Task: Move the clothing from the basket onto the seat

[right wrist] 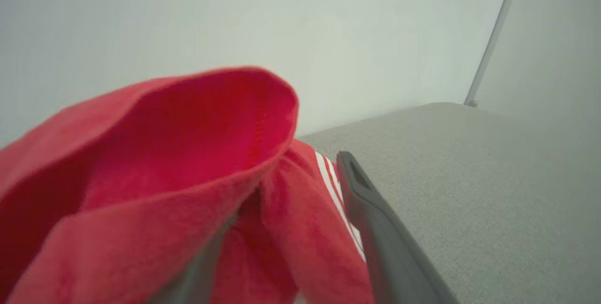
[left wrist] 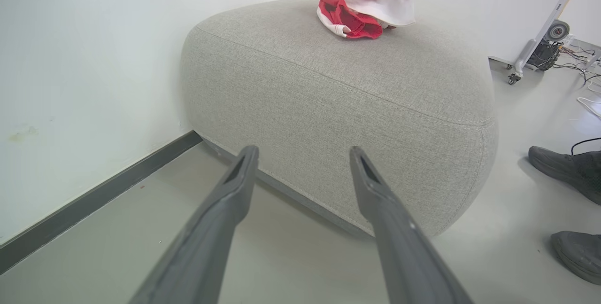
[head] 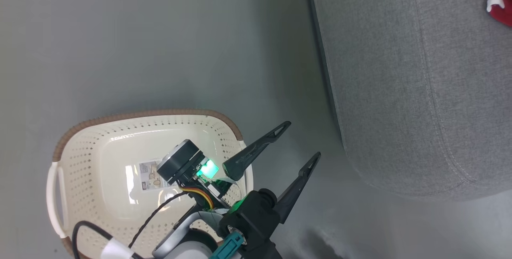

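Now, clothing [left wrist: 355, 26] atop the seat [left wrist: 328, 92].

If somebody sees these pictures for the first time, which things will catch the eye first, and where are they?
The bright red clothing stands out first, bunched on top of the grey seat. Next comes the cream basket on the floor at the lower left of the head view, its visible bottom bare but for a paper label. Between basket and seat, the left gripper hangs open.
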Robot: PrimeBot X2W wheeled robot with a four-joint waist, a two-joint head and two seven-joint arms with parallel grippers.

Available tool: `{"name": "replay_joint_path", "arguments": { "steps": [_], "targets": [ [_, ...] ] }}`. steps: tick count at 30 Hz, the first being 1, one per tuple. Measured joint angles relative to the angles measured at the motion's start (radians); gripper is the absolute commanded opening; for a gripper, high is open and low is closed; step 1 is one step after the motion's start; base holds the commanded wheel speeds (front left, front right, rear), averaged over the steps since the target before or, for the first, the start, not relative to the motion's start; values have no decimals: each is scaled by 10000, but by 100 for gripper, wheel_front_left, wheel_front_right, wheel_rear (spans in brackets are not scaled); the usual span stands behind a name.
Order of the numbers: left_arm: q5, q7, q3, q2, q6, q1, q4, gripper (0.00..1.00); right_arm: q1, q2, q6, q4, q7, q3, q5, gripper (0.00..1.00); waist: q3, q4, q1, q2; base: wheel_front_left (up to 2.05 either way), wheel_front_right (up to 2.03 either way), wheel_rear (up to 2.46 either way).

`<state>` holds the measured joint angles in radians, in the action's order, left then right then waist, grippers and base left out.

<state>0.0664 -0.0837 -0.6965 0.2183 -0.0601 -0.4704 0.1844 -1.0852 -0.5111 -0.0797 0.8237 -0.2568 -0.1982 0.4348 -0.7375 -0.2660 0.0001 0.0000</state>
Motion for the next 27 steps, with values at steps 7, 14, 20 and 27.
{"name": "replay_joint_path", "arguments": {
  "steps": [7,14,20,27],
  "targets": [
    [100,477,50,-297,159,1,-435,100,547,-186,-84,234,0,-63,-151,100,631,170,-1,-1,0,0,0],
    [453,920,267,-407,353,60,-909,100,1398,54,-84,79,0,-73,-518,100,1393,381,-1,0,0,0,0],
    [606,1225,508,-447,529,269,-1198,100,2118,368,-63,-284,2,-63,-694,100,2002,517,-1,0,0,0,0],
    [802,1486,708,-502,792,785,-1526,100,3210,658,-40,-809,0,-17,-1009,100,2906,707,-3,-1,0,0,0]
  ]
}}
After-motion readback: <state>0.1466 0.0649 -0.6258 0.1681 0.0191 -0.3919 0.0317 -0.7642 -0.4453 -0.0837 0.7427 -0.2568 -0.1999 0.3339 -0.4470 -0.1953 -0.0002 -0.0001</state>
